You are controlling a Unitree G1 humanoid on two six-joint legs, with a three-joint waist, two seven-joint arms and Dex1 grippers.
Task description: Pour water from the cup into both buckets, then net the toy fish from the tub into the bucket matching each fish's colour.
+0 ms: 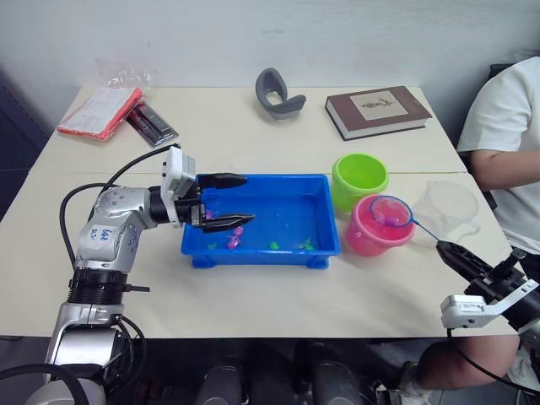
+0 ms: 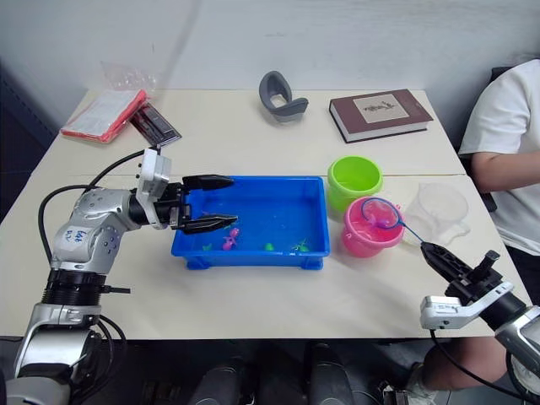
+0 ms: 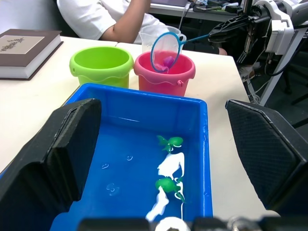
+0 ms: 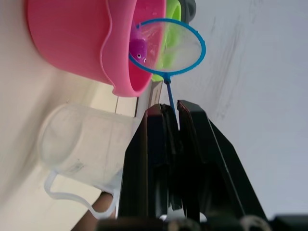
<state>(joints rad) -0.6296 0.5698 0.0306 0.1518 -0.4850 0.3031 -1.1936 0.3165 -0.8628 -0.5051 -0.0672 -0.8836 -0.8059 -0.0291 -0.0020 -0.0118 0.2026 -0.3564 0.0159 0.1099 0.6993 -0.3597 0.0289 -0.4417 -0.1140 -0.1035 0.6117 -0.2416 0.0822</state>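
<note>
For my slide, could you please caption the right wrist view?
Right gripper holds the blue-rimmed net, carrying a magenta toy fish, over the pink plastic bucket.

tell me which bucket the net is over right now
The pink bucket. The net, held by the right gripper, hangs over its mouth with a magenta fish in the mesh; the green bucket stands beside it, farther back.

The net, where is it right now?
In the head views, the net hangs over the pink bucket on the robot's right, beside the green bucket, its handle held by the right gripper.
</note>
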